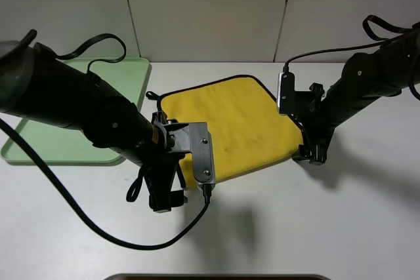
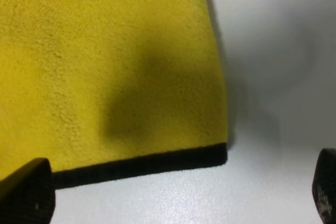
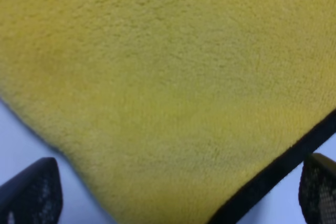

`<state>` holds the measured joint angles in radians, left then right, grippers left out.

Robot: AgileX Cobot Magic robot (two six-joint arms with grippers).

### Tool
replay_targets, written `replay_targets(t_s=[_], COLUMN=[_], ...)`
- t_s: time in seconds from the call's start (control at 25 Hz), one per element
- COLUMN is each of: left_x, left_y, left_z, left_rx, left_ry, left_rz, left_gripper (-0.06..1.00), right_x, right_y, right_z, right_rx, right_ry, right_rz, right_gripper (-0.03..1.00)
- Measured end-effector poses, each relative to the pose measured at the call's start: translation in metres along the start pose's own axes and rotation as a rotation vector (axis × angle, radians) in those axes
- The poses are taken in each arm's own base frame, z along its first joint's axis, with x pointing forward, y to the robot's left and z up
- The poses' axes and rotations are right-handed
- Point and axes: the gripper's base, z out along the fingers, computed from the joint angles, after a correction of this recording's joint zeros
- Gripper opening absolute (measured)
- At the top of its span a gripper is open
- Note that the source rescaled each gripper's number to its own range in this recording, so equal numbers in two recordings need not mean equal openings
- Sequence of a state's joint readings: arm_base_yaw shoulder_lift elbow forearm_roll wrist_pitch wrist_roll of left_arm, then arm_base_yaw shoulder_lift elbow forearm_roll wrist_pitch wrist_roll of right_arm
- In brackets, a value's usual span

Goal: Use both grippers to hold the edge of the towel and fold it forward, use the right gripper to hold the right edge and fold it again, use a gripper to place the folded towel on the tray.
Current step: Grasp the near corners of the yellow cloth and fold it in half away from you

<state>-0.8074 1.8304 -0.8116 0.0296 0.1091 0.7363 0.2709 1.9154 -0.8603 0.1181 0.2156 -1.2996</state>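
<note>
The yellow towel (image 1: 236, 122) lies flat and folded once on the white table, with its black loop (image 1: 152, 95) at the far left corner. The pale-green tray (image 1: 125, 73) lies to its left, partly hidden by the left arm. My left gripper (image 1: 164, 195) hangs low at the towel's near left corner. In the left wrist view it is open (image 2: 178, 203), with the towel's black-edged corner (image 2: 210, 156) between the fingertips (image 2: 31, 192). My right gripper (image 1: 312, 152) is at the near right corner, open (image 3: 176, 198) over the towel (image 3: 157, 77), fingertips (image 3: 317, 187) on either side.
The left arm's grey plate (image 1: 200, 152) and a looping black cable (image 1: 98, 227) lie over the table's near left. A dark object (image 1: 216, 277) shows at the table's front edge. A white wall stands behind the table.
</note>
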Motion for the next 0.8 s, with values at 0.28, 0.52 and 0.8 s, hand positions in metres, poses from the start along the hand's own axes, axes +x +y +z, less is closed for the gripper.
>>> replay_targets(t_s=[0.28, 0.52, 0.8], left_x=[0.0, -0.0014, -0.0041], left_y=[0.0, 0.0013, 0.0039], left_z=[0.0, 0.0, -0.0002], left_rx=[0.0, -0.014, -0.043], left_ry=[0.0, -0.015, -0.045], left_rz=[0.0, 0.0, 0.011], left_gripper=[0.98, 0.98, 0.98], right_x=[0.0001, 0.0012, 0.0012], right_y=[0.0, -0.0003, -0.0003], right_z=[0.0, 0.0, 0.0], right_rx=[0.0, 0.0, 0.0], right_ry=[0.001, 0.003, 0.004], right_rz=[0.041, 0.062, 0.064], right_gripper=[0.98, 0.98, 0.98])
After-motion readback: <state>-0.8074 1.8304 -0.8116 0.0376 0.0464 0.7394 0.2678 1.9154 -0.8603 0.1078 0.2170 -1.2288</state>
